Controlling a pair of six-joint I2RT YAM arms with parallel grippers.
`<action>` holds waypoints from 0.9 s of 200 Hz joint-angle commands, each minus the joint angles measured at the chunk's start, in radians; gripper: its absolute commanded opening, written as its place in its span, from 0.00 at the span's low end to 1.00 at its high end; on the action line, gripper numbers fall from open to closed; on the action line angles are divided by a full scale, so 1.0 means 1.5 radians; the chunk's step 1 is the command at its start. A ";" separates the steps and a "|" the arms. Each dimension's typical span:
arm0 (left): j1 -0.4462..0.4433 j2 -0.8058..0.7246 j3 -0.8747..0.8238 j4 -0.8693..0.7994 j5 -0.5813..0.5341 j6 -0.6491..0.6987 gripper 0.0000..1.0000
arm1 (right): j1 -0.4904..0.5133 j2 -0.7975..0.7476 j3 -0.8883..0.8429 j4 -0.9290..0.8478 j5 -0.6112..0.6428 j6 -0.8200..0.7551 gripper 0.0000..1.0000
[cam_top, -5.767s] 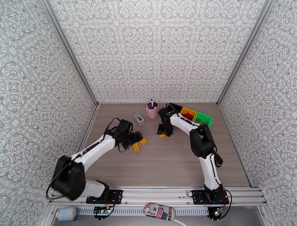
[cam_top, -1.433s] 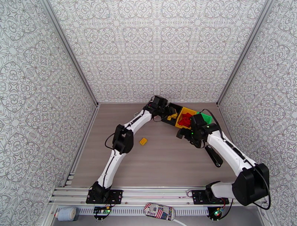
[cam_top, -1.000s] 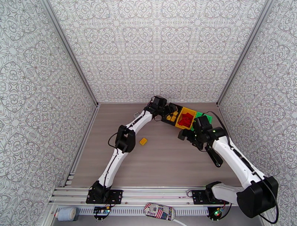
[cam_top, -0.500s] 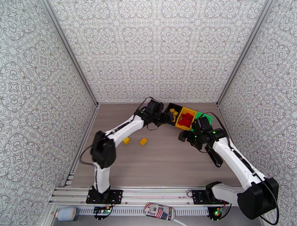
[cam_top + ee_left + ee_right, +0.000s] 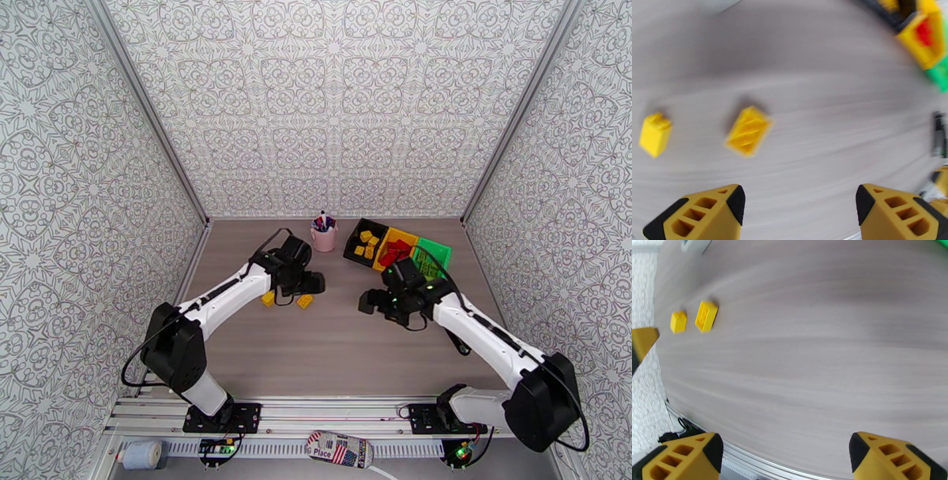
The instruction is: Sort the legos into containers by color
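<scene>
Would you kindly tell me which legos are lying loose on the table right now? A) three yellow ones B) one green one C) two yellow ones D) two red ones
C, because the top view shows one yellow lego and a second yellow lego side by side on the table, and both wrist views show the same pair.

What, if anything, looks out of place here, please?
Two yellow bricks lie loose beside the left gripper. Oddly, red bricks sit in the yellow bin, yellow ones in the black bin.
</scene>
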 commanded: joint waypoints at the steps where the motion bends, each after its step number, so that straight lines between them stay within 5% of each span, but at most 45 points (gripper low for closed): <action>1: 0.004 0.026 -0.005 -0.034 -0.036 0.083 0.80 | 0.032 0.021 -0.003 0.028 -0.004 0.027 0.91; 89: 0.023 0.174 0.051 -0.040 -0.046 0.159 0.79 | 0.060 0.024 0.000 0.012 0.005 0.042 0.92; 180: 0.020 0.267 0.142 -0.067 -0.060 0.161 0.61 | 0.060 0.038 0.009 0.013 0.008 0.051 0.92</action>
